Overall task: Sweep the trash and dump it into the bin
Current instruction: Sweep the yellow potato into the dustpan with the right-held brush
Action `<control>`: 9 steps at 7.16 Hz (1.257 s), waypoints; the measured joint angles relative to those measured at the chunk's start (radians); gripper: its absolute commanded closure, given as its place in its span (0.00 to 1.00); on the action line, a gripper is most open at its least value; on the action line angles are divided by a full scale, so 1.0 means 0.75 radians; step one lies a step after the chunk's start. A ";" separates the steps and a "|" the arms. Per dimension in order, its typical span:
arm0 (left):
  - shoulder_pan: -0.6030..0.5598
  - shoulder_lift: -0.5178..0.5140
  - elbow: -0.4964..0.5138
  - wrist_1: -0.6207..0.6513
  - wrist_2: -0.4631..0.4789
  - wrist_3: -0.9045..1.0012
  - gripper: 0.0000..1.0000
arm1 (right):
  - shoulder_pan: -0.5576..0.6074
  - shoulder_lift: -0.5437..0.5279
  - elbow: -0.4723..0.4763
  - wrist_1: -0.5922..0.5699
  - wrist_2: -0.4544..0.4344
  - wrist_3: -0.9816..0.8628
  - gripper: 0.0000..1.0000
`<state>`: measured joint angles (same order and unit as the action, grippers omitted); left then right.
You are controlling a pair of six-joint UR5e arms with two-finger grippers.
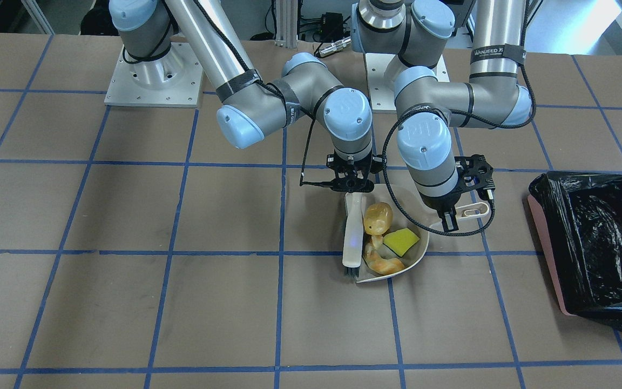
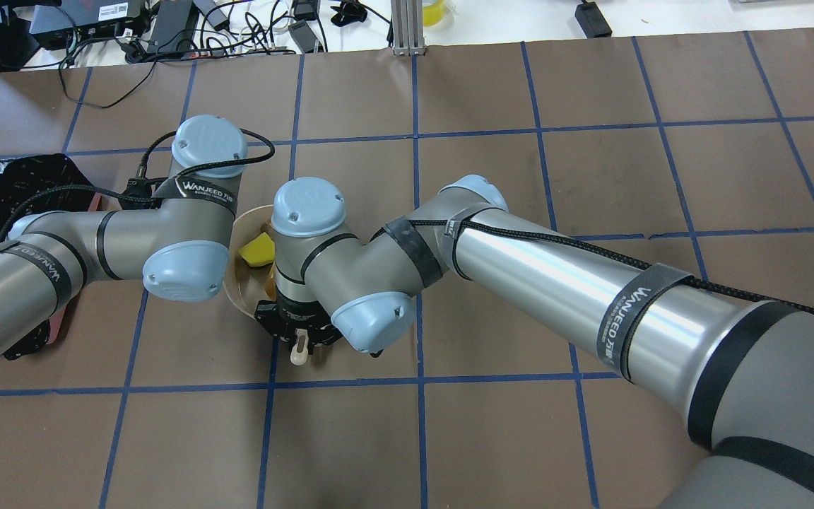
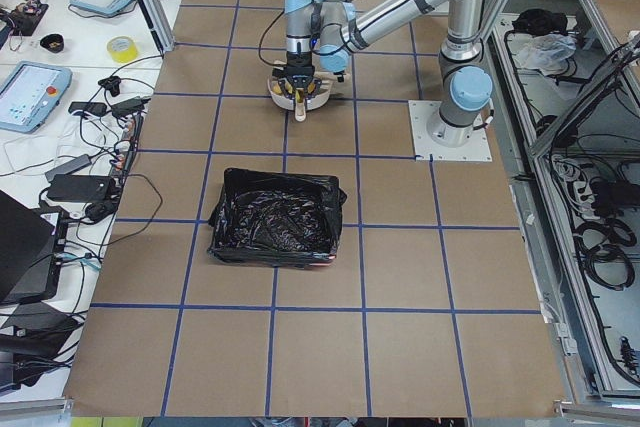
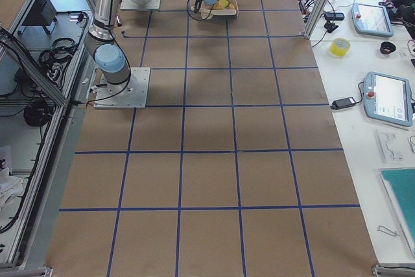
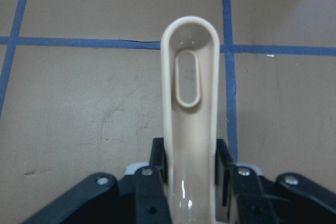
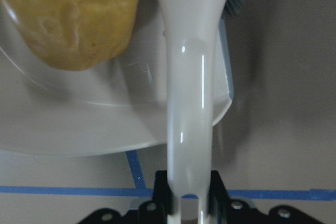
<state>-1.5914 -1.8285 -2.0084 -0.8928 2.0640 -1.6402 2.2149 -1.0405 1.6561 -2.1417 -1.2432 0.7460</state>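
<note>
Tabletop (image 1: 127, 216): 3 trash pieces (image 1: 400, 241), 1 bin (image 1: 559, 183)

front: faces robot | overhead: from behind | wrists: close | shared: trash (image 1: 378, 217)

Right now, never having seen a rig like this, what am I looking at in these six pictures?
Two robot arms stand at a taped table. One camera faces them, one looks over their shoulders, two watch from the table's ends, and one sits on each wrist. The left end effector grips the dustpan by its handle; the right end effector grips the brush. In the dustpan lies the trash: a potato lump, a croissant piece and a sponge wedge. The bin, lined with a black bag, stands apart on the robot's left.
</note>
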 measured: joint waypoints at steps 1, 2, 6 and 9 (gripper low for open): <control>0.002 0.000 0.012 -0.003 -0.037 0.003 1.00 | -0.003 -0.008 -0.004 0.035 -0.060 -0.047 1.00; 0.004 -0.003 0.031 -0.010 -0.072 0.009 1.00 | -0.006 -0.027 -0.007 0.094 -0.143 -0.084 1.00; 0.008 -0.021 0.055 -0.017 -0.099 0.035 1.00 | -0.020 -0.068 -0.011 0.202 -0.289 -0.197 1.00; 0.028 -0.016 0.057 -0.018 -0.160 0.070 1.00 | -0.023 -0.071 -0.008 0.211 -0.300 -0.212 1.00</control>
<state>-1.5705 -1.8402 -1.9656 -0.9065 1.9443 -1.5879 2.1978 -1.0936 1.6499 -1.9838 -1.4680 0.5870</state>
